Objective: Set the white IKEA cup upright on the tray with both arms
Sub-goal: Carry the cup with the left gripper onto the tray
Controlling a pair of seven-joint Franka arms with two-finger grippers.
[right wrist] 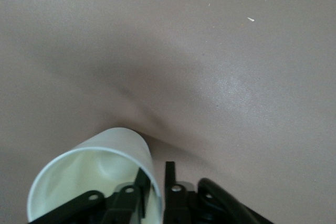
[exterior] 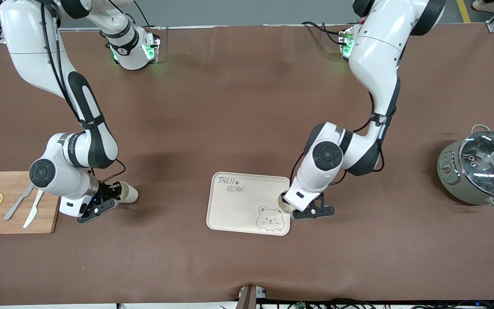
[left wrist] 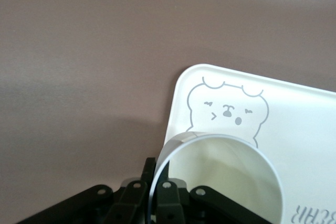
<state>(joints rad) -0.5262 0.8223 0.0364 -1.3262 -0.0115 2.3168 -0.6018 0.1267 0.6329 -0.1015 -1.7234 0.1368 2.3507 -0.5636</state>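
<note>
Brown matting covers the whole table [exterior: 247, 107], with the flat cream rectangular tray [exterior: 238, 206] bearing dark lettering and a bear drawing lying near the front camera, about midway between the arms.

Left gripper [exterior: 309, 210]: low over the tray's edge at the left arm's end, fingers pinching the rim of a white tapered plastic cup [left wrist: 220, 177]. The left wrist view shows the cup mouth-up over the tray corner beside the bear face. Whether its base touches the tray cannot be told.

Right gripper [exterior: 103, 201]: low over the mat just beside the wooden cutting board [exterior: 13, 201], fingers closing on the wall of a second white cup [right wrist: 94, 177] that is tilted with its mouth sideways.

Recommendations for the step in hand, by judgement:
- Left arm: lower straight down, keep the cup vertical, and shift it inward from the tray's edge before you let go.
- Right arm: rotate the wrist to level the cup's rim before travelling to the tray.
- Keep the two arms well apart over the tray.
</note>
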